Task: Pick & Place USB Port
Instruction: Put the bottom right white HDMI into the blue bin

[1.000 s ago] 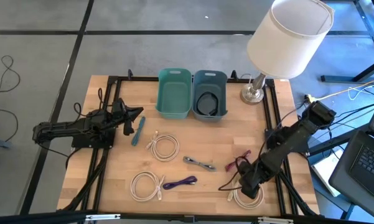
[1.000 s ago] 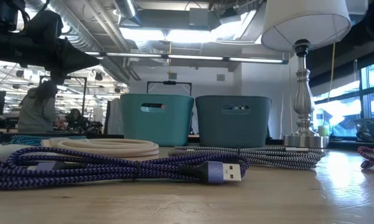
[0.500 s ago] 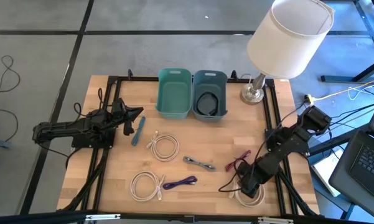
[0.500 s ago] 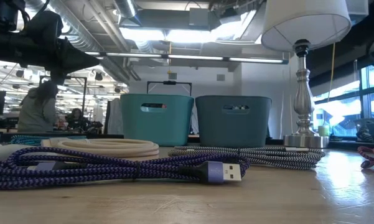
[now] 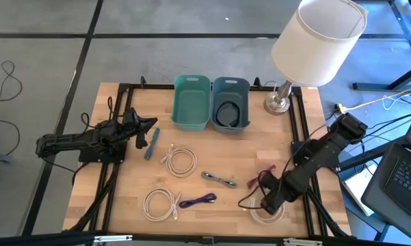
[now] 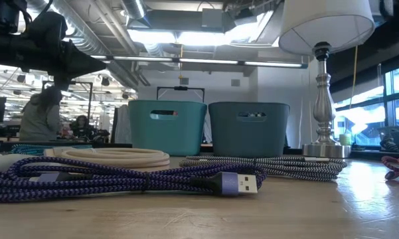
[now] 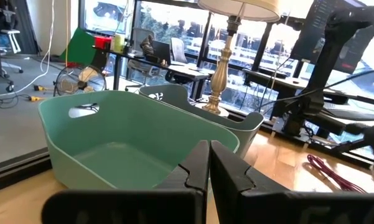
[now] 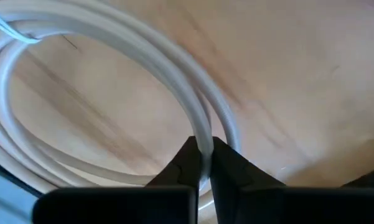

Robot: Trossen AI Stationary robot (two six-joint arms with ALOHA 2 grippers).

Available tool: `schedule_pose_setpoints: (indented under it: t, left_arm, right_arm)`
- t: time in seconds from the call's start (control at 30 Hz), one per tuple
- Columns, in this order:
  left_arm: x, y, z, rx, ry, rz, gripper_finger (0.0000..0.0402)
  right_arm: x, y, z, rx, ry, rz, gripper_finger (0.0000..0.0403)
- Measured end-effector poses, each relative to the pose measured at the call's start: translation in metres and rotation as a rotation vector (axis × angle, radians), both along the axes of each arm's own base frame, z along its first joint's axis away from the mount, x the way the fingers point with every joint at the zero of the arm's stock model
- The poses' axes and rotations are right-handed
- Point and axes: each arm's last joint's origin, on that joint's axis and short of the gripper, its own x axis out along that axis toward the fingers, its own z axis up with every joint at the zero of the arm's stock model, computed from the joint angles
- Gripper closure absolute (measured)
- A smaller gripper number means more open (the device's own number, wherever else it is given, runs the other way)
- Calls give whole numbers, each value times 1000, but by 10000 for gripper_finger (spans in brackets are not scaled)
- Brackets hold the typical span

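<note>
While I am pinching the right gripper [image 8: 202,163] shut on the white cable [image 8: 174,74] at the table's [image 5: 212,164] near right corner, the strand is sitting between its fingertips for lifting. I am parking the left gripper [image 7: 208,163], closed and empty, at far left. Red cable [image 5: 265,177] is lying just beside; both bins [image 5: 191,102] are standing side by side.

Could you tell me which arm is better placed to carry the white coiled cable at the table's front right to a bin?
The right. Its gripper is already shut on the white coiled cable, jaws pinching a strand. The left gripper waits shut at the left side, beside the teal bin.
</note>
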Motion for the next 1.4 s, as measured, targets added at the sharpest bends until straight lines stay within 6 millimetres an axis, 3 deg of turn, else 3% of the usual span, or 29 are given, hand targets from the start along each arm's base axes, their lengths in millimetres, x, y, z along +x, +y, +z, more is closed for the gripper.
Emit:
schedule_pose_setpoints:
  t: [0.2,0.33,0.57,0.73,0.9,1.1,1.27,1.4]
  left_arm:
    - [0,0,0,0,0,0,396]
    - [0,0,0,0,0,0,396]
    - [0,0,0,0,0,0,396]
    - [0,0,0,0,0,-4,396]
    - [0,0,0,0,0,-5,396]
    - [0,0,0,-20,-11,-8,396]
    - [0,0,0,-3,-1,-6,396]
    - [0,0,0,-2,-1,-4,396]
  right_arm:
    - [24,-4,56,-220,-241,-99,387]
    - [45,-21,86,-435,-468,-151,387]
    - [103,-74,100,-533,-596,6,387]
    - [135,-132,105,-521,-620,119,387]
    - [137,-199,102,-522,-516,109,387]
    - [127,-258,99,-540,-411,105,387]
    - [126,-292,103,-603,-449,93,387]
    - [126,-303,106,-606,-498,71,387]
